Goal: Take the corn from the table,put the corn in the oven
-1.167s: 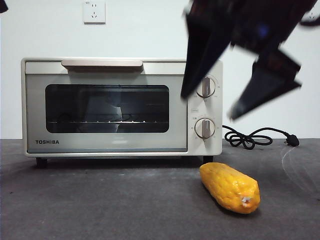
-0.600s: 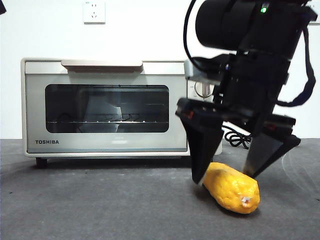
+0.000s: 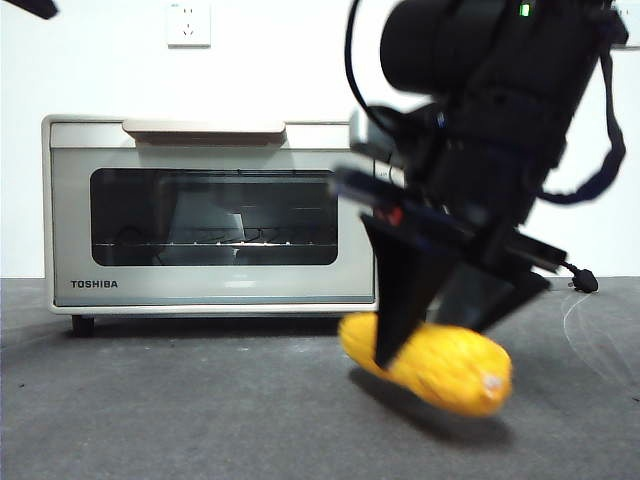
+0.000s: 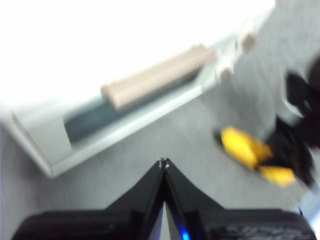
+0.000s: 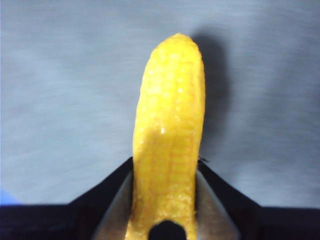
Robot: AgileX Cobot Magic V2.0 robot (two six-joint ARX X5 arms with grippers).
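The yellow-orange corn (image 3: 445,368) hangs just above the dark grey table (image 3: 200,400), in front of the oven's right end, its shadow beneath it. My right gripper (image 3: 430,345) is shut on it, one jaw on each side; in the right wrist view the corn (image 5: 170,130) sticks out from between that gripper's (image 5: 165,160) jaws. The cream-white oven (image 3: 210,215) stands behind with its door closed. My left gripper (image 4: 163,162) is shut and holds nothing, up high; it looks down on the oven (image 4: 150,115) and the corn (image 4: 240,145). It shows as a black tip (image 3: 30,8).
A black power cord with its plug (image 3: 585,282) lies on the table right of the oven. A white wall socket (image 3: 188,22) is on the wall above. The right arm (image 4: 300,130) shows dark beside the corn in the left wrist view.
The right gripper came down over the corn, shut on it, and has raised it slightly and shifted it left. The left gripper's tip has moved a little at the top left.
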